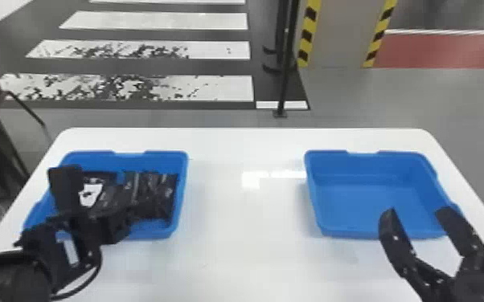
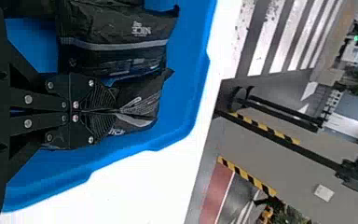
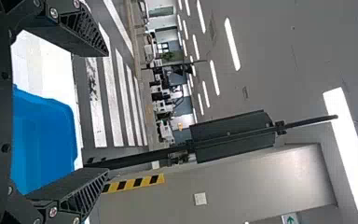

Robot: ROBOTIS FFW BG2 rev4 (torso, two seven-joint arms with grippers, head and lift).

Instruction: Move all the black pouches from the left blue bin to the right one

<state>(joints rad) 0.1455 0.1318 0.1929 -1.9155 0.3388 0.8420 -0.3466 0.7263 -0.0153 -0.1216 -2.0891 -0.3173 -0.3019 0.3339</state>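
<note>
Pouches [image 1: 156,196] lie in the left blue bin [image 1: 182,184] in my head view; the right tool [image 1: 418,209] hangs wide open, empty, at the right blue bin [image 1: 357,205]. Left wrist view adds the left tool [image 2: 115,111] closed on 1 black pouch [image 2: 144,93]: I'd lift straight, clearing the rim. Right wrist view: 2 parted fingers [image 3: 81,28].

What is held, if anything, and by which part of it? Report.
The left pincer grips a black pouch in the left blue bin by a bunched fold of its material; the right pincer is open and empty.
</note>
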